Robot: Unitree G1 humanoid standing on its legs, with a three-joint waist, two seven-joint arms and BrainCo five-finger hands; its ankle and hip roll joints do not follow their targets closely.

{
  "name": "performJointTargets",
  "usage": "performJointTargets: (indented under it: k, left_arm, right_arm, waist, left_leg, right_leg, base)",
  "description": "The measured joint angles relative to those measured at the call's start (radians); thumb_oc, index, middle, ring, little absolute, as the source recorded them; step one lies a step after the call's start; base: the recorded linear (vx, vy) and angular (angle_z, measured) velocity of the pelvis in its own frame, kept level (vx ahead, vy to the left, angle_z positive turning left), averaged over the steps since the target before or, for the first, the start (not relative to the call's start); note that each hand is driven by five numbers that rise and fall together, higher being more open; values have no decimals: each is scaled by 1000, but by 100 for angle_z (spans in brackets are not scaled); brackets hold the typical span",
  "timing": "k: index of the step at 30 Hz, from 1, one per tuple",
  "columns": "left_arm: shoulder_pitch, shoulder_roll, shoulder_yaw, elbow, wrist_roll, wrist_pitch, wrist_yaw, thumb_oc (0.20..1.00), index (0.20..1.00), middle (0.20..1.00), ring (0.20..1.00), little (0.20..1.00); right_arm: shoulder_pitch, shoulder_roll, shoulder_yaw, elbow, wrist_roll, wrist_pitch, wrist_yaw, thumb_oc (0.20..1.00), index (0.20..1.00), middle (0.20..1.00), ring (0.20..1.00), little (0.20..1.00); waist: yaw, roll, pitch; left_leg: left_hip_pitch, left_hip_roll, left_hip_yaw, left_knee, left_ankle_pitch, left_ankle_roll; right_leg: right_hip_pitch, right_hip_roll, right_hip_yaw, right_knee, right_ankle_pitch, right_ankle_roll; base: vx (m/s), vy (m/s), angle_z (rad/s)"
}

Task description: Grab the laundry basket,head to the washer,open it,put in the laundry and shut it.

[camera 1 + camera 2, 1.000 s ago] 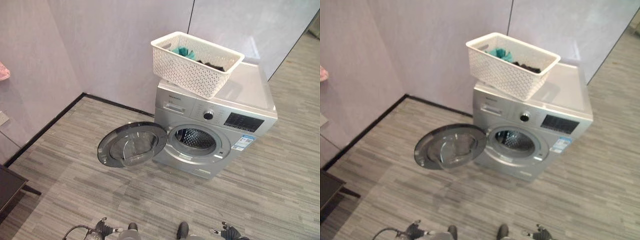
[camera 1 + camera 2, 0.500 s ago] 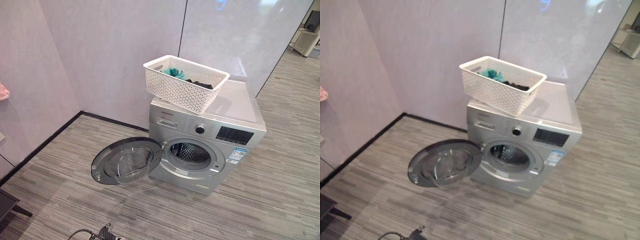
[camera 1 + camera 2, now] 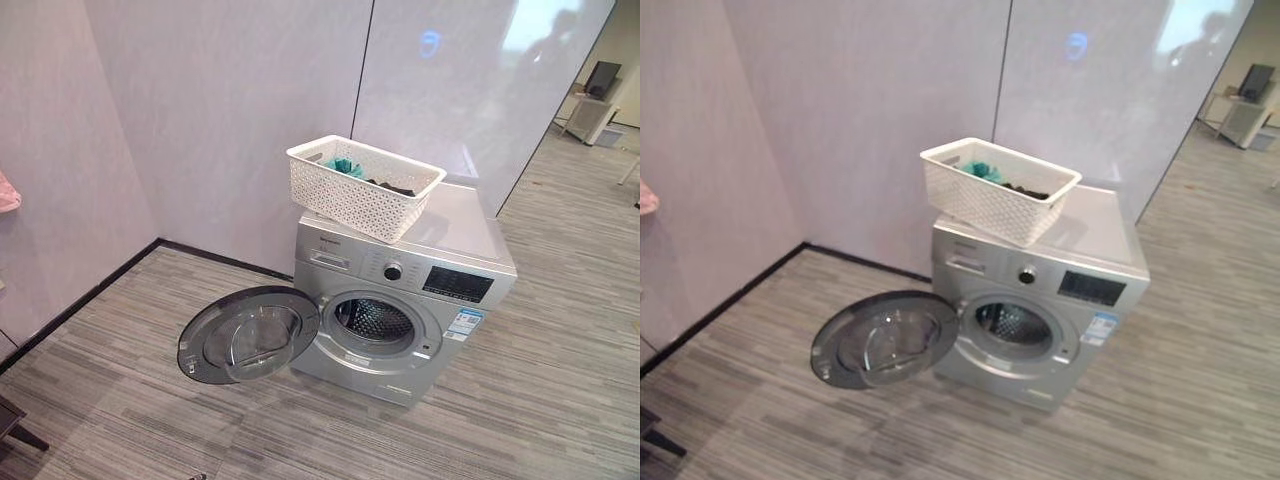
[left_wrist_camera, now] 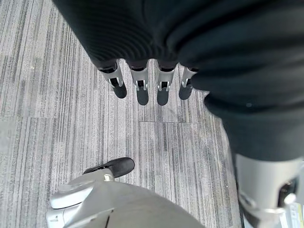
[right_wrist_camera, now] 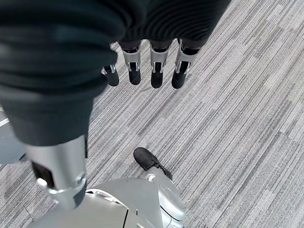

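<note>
A silver front-loading washer (image 3: pixel 402 262) stands against the wall. Its round door (image 3: pixel 248 335) is swung wide open to the left, low over the floor, and the drum opening (image 3: pixel 373 320) is bare. On the washer's top, towards its left side, sits a white lattice laundry basket (image 3: pixel 365 187) holding a teal garment (image 3: pixel 345 167) and a dark one (image 3: pixel 392 187). My left hand (image 4: pixel 141 90) hangs over the floor with straight fingers and nothing in it. My right hand (image 5: pixel 156 71) hangs the same way, fingers straight, holding nothing. Both are well short of the washer.
Grey plank floor (image 3: pixel 120 400) spreads in front of the washer. A pale wall with a black baseboard (image 3: pixel 80 300) runs along the left and back. A dark furniture leg (image 3: pixel 15 428) shows at the lower left, and a desk with a screen (image 3: pixel 598 85) at the far right.
The whole picture has shifted: the camera has tilted up and drawn back, so the washer and basket sit lower and look smaller. The hands have left the bottom edge of the eye views. Nothing else moved.
</note>
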Motion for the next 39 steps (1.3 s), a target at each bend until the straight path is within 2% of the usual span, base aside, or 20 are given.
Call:
performJointTargets:
  k: [6,12,15,17,24,26,28,29,32,34,39]
  left_arm:
    - [3,1,-5,0,1,0,0,1000,1000,1000,1000,1000]
    - [-12,14,-12,-10,2,0,2,1000,1000,1000,1000,1000]
    - [-47,33,-88,-57,3,0,3,1000,1000,1000,1000,1000]
    - [-61,39,-102,-85,3,-4,7,1000,1000,1000,1000,1000]
    - [-98,27,-160,-144,3,-13,9,1000,1000,1000,1000,1000]
    - [-105,27,-163,-159,2,-13,10,1000,1000,1000,1000,1000]
    - [-117,16,-172,-159,2,-13,11,1000,1000,1000,1000,1000]
    - [-120,13,-177,-160,2,-13,12,1000,1000,1000,1000,1000]
    - [-130,-7,-193,-159,2,-13,26,1000,1000,1000,1000,1000]
    - [-127,-12,-192,-158,1,-13,33,1000,1000,1000,1000,1000]
    - [-121,-9,-116,-141,1,-18,37,1000,1000,1000,1000,1000]
  right_arm:
    - [1,-7,-15,3,7,0,-1,1000,1000,1000,1000,1000]
    - [-4,-54,-120,28,88,1,-5,1000,1000,1000,1000,1000]
    - [-1,-64,-137,72,91,3,-8,1000,1000,1000,1000,1000]
    - [1,-64,-137,81,91,4,-8,1000,1000,1000,1000,1000]
    - [8,-64,-134,78,111,3,-10,1000,1000,1000,1000,1000]
    - [-7,-65,-133,57,111,2,-19,1000,1000,1000,1000,1000]
    - [-36,-70,-114,38,111,2,-24,1000,1000,1000,1000,1000]
    - [-40,-71,-114,32,111,1,-24,1000,1000,1000,1000,1000]
    - [-84,-83,-87,-1,110,1,-30,1000,1000,1000,1000,1000]
    - [-105,-82,-84,-34,110,0,-30,1000,1000,1000,1000,1000]
    - [-132,-85,-74,-119,106,-11,-45,1000,1000,1000,1000,1000]
  waist:
    - [-3,-8,-15]
    - [-30,-4,-29]
    - [-33,-3,-30]
    - [-32,0,-30]
    - [-58,44,-22]
    - [-56,51,-7]
    - [-57,81,45]
    - [-56,78,63]
    - [-58,96,113]
    - [-59,93,152]
    - [-57,79,160]
  left_leg:
    - [1,5,-1,0,1,-2]
    - [1,-3,8,0,1,-1]
    - [0,-6,11,0,1,-1]
    - [0,-6,11,0,1,-1]
    - [-17,-5,21,0,1,-1]
    - [-39,-8,24,0,4,-4]
    - [-62,-12,21,1,6,-7]
    - [-68,-12,20,0,8,-10]
    - [-107,-19,8,3,19,-13]
    - [-107,-14,4,5,20,-12]
    - [-77,-10,12,5,14,1]
  right_leg:
    - [-5,10,23,0,0,0]
    - [-17,12,73,0,2,1]
    - [-19,10,78,0,3,1]
    - [-19,10,80,0,3,1]
    - [-42,14,97,1,6,0]
    - [-67,12,106,1,14,-2]
    - [-91,12,114,0,21,-5]
    - [-97,13,115,0,21,-5]
    - [-145,13,127,0,36,-5]
    - [-145,19,127,0,38,-9]
    - [-118,29,134,2,38,-17]
  base:
    - [3,-5,-5]
    - [-1,7,-8]
    - [2,1,-3]
    - [0,0,0]
    - [-15,-4,-4]
    - [-39,-10,-12]
    - [-80,8,-7]
    - [-97,22,-3]
    - [-25,6,-4]
    - [47,-3,-1]
    - [98,11,-6]
